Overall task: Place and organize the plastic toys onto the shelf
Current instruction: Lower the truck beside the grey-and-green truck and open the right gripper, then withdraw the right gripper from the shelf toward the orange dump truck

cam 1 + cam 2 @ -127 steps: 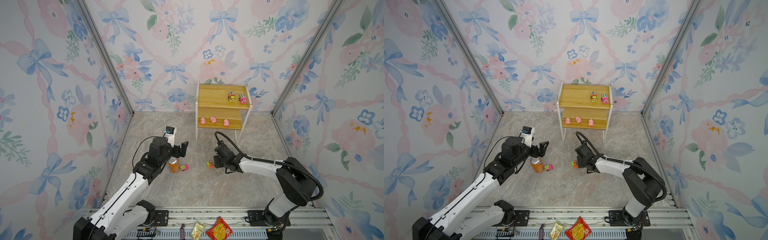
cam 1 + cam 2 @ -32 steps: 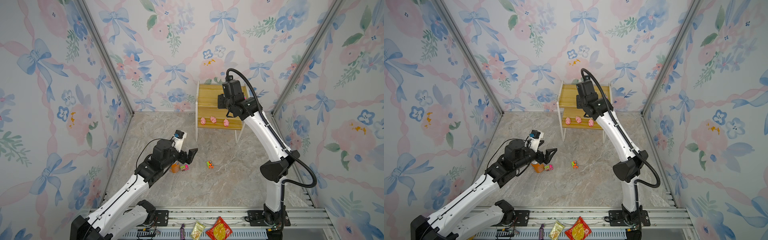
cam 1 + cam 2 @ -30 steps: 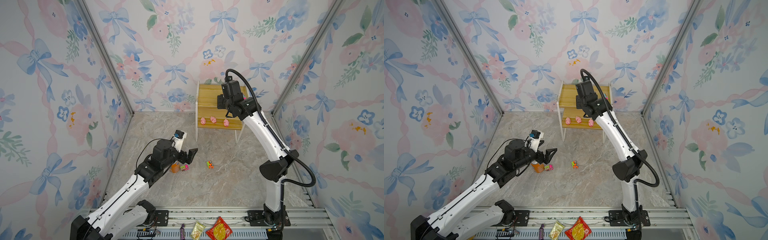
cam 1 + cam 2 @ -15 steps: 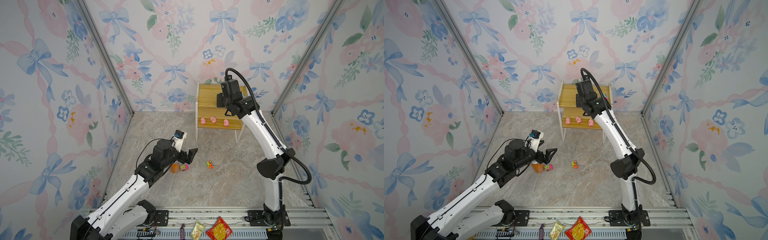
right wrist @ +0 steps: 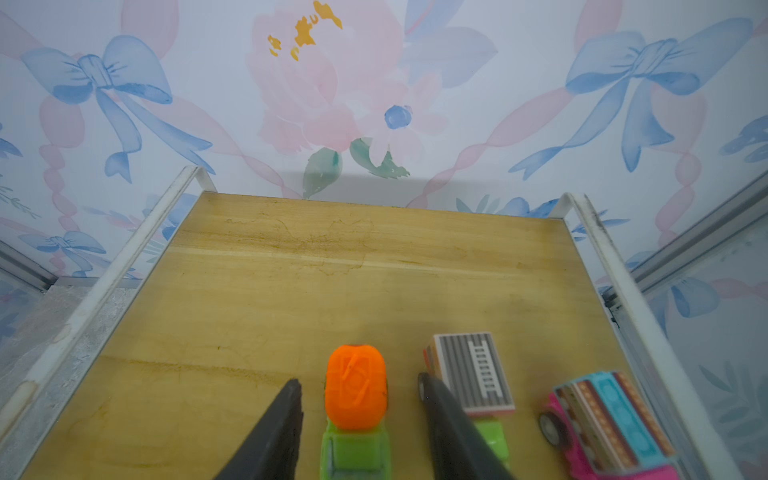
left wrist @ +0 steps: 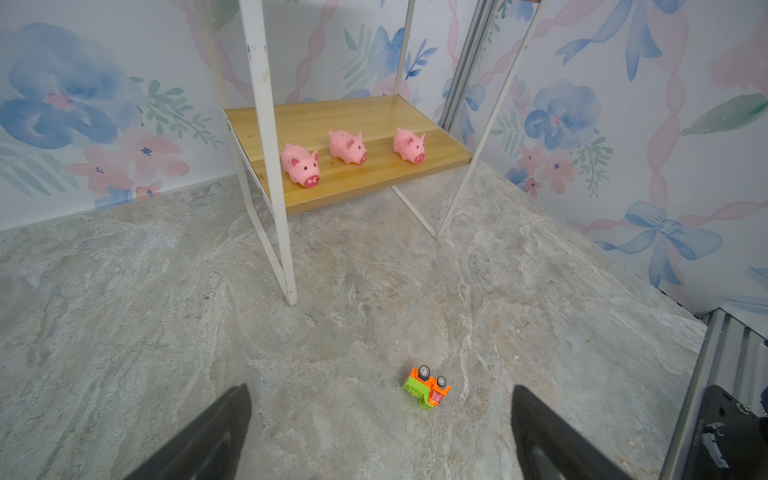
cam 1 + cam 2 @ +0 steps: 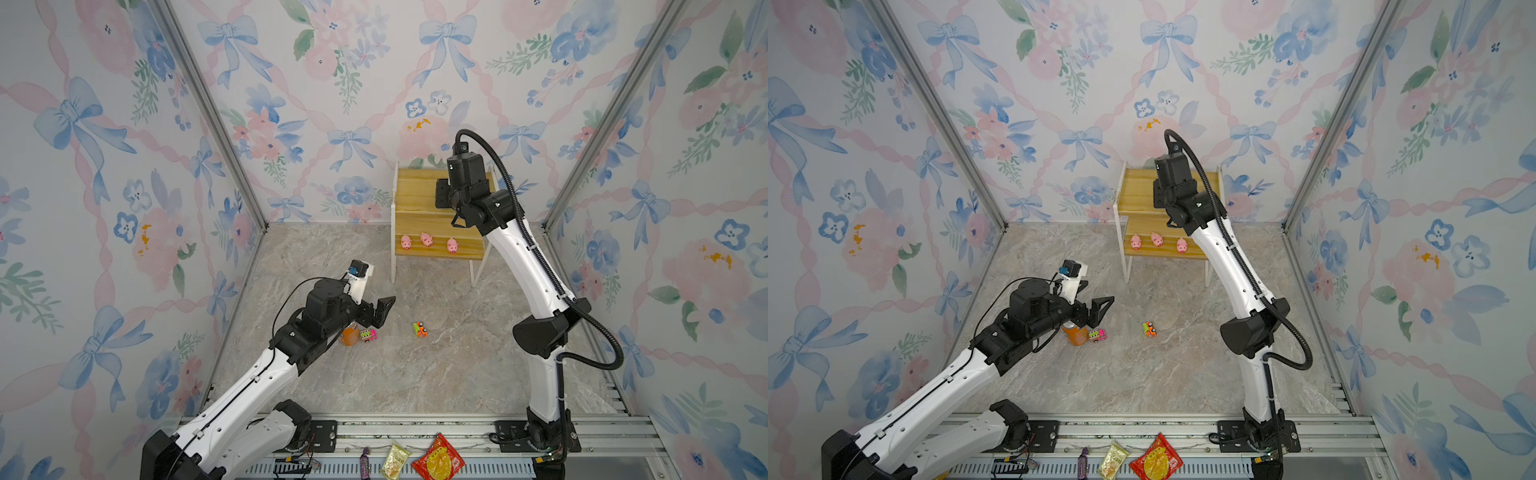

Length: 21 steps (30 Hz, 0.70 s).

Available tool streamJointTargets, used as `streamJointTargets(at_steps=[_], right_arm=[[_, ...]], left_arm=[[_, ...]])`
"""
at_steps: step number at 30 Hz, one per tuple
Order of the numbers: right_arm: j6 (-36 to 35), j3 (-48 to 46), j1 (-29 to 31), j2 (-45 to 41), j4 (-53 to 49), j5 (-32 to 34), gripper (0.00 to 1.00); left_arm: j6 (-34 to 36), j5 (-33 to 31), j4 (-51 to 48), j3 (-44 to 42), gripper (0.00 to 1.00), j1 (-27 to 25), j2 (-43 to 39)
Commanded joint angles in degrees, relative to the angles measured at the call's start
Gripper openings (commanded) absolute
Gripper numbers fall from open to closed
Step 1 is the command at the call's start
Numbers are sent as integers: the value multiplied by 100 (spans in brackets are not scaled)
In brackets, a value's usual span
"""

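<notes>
Changed: your right gripper (image 5: 357, 379), down at the floor seconds ago, now sits over the shelf (image 5: 291, 270) and its jaws have just spread.
Right jaws: released, with a gap showing on each side of the mixer truck (image 5: 356, 392).
Mixer truck: standing on the top board, in a row with the grey-roofed truck (image 5: 471, 374) and the pink truck (image 5: 611, 419).
Top board: three trucks now, where it held two.
Lower board: the pink pigs (image 6: 347, 146) are unmoved.
Left jaws: your left gripper (image 6: 381, 390) is spread wide and empty above the floor.
Still on the floor: the tipped truck (image 6: 427, 386), and another truck (image 7: 368, 335) just beside the orange can (image 7: 349, 336).
Meaning: this placement looks finished and two trucks remain. Back out carefully, since one fingertip is close to the grey-roofed truck.
</notes>
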Motion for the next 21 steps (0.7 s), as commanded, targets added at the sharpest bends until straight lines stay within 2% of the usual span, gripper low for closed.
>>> streamJointTargets(at_steps=[1, 4, 7, 13, 18, 21], right_arm=[[-224, 105, 17, -401, 216, 9, 53], [-405, -333, 167, -785, 378, 68, 56], [-511, -1263, 367, -1361, 611, 101, 60], [-659, -4343, 1015, -3323, 1937, 373, 72], [-208, -6428, 1436, -4676, 2364, 412, 74], [2, -7324, 1763, -5150, 2392, 430, 74]], left_arm=[[67, -113, 18, 46, 98, 1, 51], [46, -223, 15, 55, 98, 52, 44], [11, -361, 13, 51, 98, 131, 21], [-61, -557, 5, 55, 98, 271, 33], [-84, -636, -2, 57, 98, 326, 52], [-93, -674, 3, 57, 98, 336, 78]])
